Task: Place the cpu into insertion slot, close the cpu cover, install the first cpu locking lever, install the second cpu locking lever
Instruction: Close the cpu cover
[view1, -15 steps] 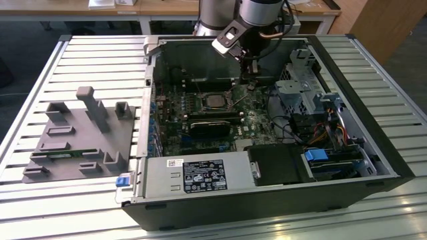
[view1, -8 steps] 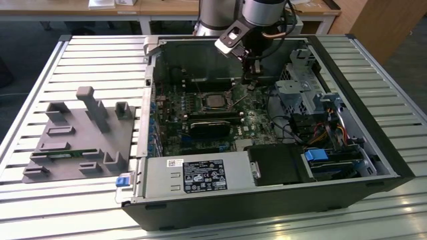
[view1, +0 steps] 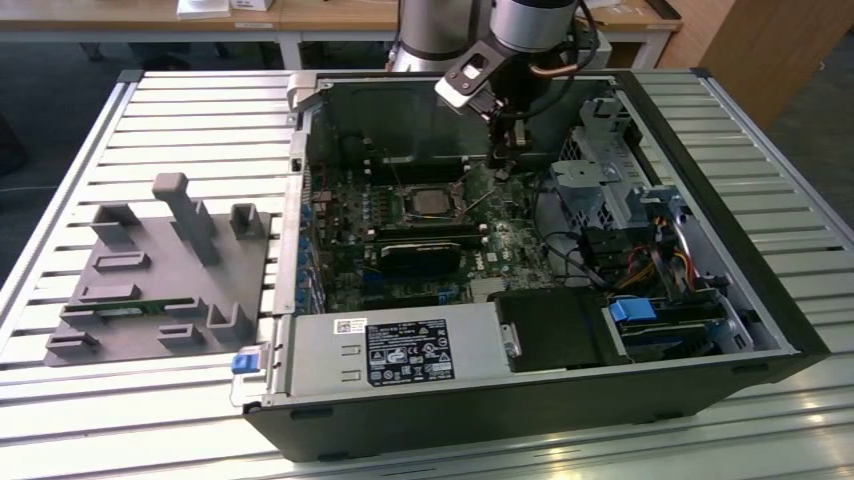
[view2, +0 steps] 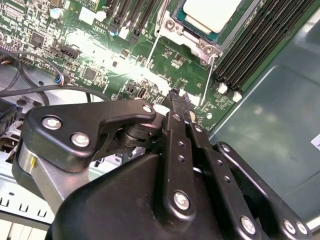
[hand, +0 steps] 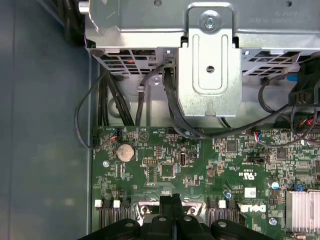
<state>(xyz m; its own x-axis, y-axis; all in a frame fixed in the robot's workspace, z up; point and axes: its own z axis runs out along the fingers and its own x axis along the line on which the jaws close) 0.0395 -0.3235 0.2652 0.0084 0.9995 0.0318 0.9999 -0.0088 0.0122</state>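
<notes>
The cpu, with its dull silver top, lies in the insertion slot on the green board, so the slot's pin field is hidden under it. The silver cpu cover frames the chip and looks laid down over it. Two thin wire locking levers stick out from the socket's corners. My gripper hangs over the board to the exterior view's right of the socket, beyond the levers' ends. It is shut, its black fingers pressed together on nothing.
A metal drive cage with black cables stands close past the gripper. Long black memory slots run beside the socket. The power supply fills the case's near side. A grey fixture plate lies outside on the slatted table.
</notes>
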